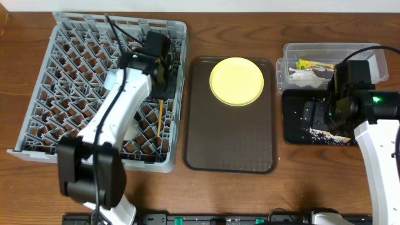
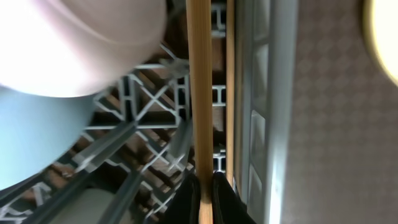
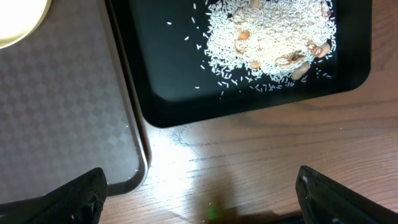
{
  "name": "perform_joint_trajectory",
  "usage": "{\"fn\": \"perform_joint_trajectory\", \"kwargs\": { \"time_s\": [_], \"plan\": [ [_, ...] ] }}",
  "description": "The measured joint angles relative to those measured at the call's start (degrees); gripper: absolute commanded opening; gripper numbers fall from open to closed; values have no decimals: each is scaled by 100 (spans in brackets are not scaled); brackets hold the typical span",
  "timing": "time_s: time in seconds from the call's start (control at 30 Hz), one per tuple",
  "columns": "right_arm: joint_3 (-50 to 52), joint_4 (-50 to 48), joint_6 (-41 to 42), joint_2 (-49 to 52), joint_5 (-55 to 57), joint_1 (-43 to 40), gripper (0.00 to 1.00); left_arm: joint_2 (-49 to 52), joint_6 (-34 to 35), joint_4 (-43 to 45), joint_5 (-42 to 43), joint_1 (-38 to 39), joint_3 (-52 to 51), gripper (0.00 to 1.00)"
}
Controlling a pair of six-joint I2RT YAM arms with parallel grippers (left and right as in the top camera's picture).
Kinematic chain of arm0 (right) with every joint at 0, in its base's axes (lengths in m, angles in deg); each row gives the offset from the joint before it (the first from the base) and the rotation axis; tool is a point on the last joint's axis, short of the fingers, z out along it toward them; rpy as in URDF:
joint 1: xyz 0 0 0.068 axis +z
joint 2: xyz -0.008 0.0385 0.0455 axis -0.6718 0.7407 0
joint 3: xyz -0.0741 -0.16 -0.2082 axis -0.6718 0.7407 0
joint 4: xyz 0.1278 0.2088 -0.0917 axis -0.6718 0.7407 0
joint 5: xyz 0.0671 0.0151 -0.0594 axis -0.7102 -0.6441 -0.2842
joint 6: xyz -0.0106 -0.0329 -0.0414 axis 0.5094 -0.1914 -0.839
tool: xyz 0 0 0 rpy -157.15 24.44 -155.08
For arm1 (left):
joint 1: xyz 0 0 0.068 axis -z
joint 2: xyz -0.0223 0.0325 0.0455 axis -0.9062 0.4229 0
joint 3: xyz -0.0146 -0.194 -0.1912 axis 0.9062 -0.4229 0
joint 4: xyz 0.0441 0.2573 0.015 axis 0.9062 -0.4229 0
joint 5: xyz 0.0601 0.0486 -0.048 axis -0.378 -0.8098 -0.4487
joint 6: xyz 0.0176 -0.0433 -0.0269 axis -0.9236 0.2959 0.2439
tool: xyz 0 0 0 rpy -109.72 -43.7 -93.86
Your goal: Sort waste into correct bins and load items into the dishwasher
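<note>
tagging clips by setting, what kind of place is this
Probably a staged dish-clearing station on a wooden table: a grey dish rack, a brown serving tray with a yellow plate, and a black tray of rice scraps.

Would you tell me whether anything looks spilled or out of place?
Nothing spilled: the rice lies inside the black tray, some grains strewn off its heap. The yellow plate sits on the brown tray, not in the rack.

Bright, even light; L wrist v. blurry; table (image 3: 261, 155) glare.
</note>
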Motion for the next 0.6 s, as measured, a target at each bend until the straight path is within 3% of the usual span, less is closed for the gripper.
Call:
{"fn": "perform_joint_trajectory", "kwargs": {
  "time_s": [0.1,0.3,0.53,0.6],
  "plan": [
    [0,0,0,0,0,0,95,308,-4,9,149,-2,0,9],
    [0,0,0,0,0,0,95,415,-11,105,293,0,-2,42],
    [0,0,0,0,0,0,95,-164,-37,146,538,11,-17,44],
    [0,-2,2,0,0,0,95,-470,-37,350,713,50,-17,49]
  ]
}}
